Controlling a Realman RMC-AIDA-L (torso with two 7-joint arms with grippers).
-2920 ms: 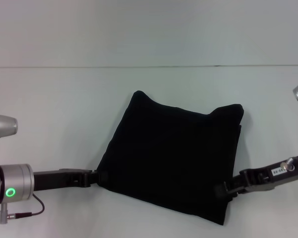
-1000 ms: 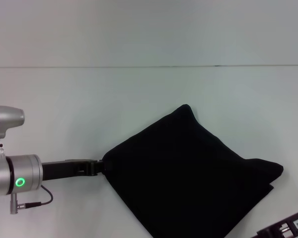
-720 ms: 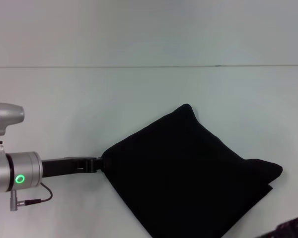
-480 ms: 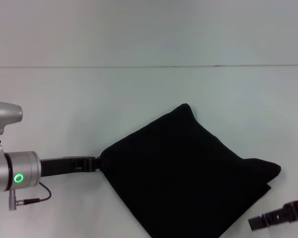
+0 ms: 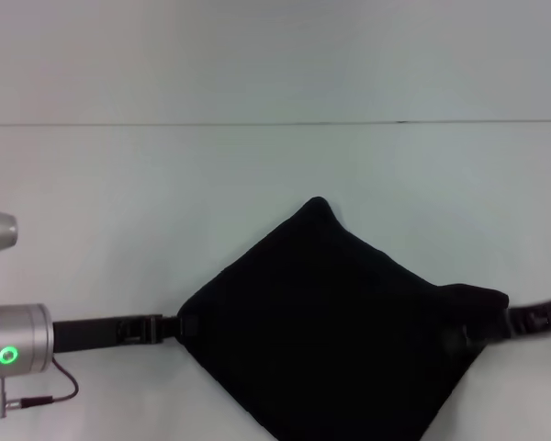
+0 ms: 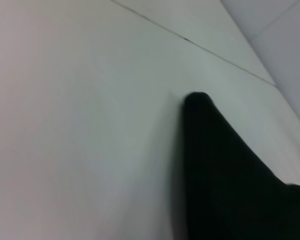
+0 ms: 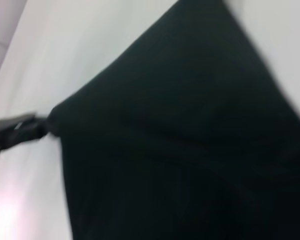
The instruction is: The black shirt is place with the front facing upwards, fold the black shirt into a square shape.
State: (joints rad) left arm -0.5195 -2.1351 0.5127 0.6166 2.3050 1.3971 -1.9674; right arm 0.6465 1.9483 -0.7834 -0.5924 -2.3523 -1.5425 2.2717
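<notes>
So the shirt (image 5: 331,331) lies folded on the table (image 5: 257,165), a compact black block turned like a diamond: one corner points away from me, one toward my left side, one toward my right, and the near corner runs off the bottom of the head view. No lettering or label showing, just plain black fabric.

My left gripper (image 5: 185,325) is at the shirt's left corner, arm reaching in low across the table from my left; fingers look pinched narrow on the fabric edge there. The right wrist view shows that same gripper (image 7: 37,127) at the left corner of the cloth.

My right gripper (image 5: 473,333) comes in from the right edge & meets the shirt's right corner, which sits slightly bunched. Black on black, so can't tell whether those fingers are wide or closed.

Left wrist cam shows just the shirt's far corner (image 6: 225,165) against the pale tabletop.
</notes>
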